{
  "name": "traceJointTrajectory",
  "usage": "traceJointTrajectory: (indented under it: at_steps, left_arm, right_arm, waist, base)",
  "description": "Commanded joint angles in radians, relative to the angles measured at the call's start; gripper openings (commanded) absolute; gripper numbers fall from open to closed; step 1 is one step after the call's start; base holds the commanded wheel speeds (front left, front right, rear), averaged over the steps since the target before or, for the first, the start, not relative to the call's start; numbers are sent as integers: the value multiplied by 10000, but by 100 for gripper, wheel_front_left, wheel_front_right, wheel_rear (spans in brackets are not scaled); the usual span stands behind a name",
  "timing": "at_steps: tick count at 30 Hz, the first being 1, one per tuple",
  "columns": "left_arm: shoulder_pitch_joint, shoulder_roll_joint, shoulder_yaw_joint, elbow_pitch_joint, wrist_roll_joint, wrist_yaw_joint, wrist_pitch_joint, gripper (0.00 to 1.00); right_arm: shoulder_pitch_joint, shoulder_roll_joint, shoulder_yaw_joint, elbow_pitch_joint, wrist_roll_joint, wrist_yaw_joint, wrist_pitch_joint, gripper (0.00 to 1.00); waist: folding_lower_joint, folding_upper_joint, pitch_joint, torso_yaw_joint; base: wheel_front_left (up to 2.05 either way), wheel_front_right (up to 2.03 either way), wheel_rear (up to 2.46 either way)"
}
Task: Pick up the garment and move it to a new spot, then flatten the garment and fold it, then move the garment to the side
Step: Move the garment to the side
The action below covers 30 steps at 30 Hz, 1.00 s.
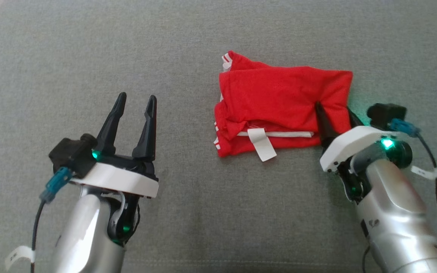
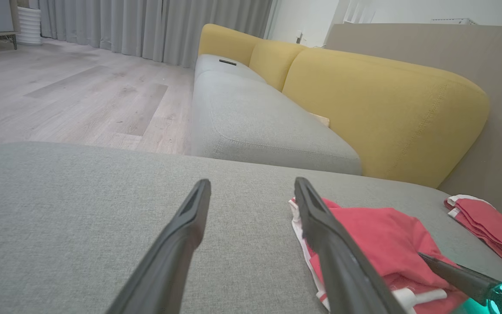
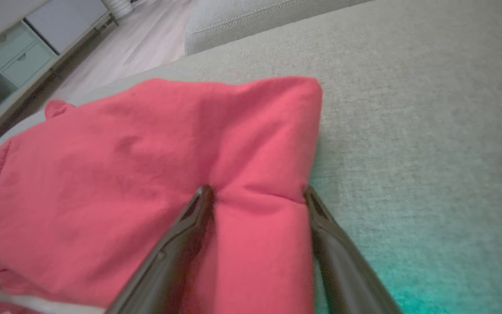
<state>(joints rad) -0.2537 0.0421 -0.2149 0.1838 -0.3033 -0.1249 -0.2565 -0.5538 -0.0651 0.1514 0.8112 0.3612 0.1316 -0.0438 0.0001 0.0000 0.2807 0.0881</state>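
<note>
We count two red garments: one folded garment [image 1: 279, 98] in front of us and a second garment [image 2: 484, 222] off to the right. We count two claws, the left claw [image 1: 137, 96] and the right claw [image 1: 333, 107], one white label [image 1: 263, 145], and three yellow back cushions [image 2: 386, 109].

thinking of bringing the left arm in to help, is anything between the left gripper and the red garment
Nothing visible: bare grey cushion lies between the open left gripper and the left edge of the folded red garment. The right gripper is at the garment's right end, open, one finger pressing into the cloth.
</note>
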Motion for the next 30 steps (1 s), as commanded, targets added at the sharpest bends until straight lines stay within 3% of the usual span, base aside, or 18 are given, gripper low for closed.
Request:
traceJointTrajectory:
  at_steps: [1, 7, 12, 21, 23, 30]
  left_arm:
    - [-317, 82, 342, -315, -11, -58, -53, 100]
    - [-266, 82, 350, -271, 93, -58, -53, 100]
    - [-293, 82, 287, -362, 160, -58, -53, 100]
    - [-498, 82, 107, -474, 304, -58, -53, 100]
    - [-528, 82, 79, -471, 313, -58, -53, 100]
    - [-809, 187, -147, -471, 327, -58, -53, 100]
  right_arm:
    - [-95, 148, 458, 88, -342, -9, -33, 0]
    - [-634, 17, 715, 362, -1788, -9, -966, 0]
    - [-996, -604, 1151, 22, -2641, -9, -1338, 0]
    - [-1667, -2863, 2078, -1350, -2621, -9, -789, 0]
    - [-1713, -3170, 2070, -1447, -2509, -9, -711, 0]
    - [-1969, -5193, 1600, -1453, -2100, -9, -559, 0]
  waist:
    - [-1, 0, -42, -80]
    - [-1, 0, -292, -639]
    - [-1, 0, -501, -1276]
    - [-1, 0, -281, -2240]
    - [-1, 0, -226, -2279]
    - [-1, 0, 426, -2269]
  base:
    - [0, 0, 0]
    - [0, 0, 0]
    - [0, 0, 0]
    - [0, 0, 0]
    - [0, 0, 0]
    - [0, 0, 0]
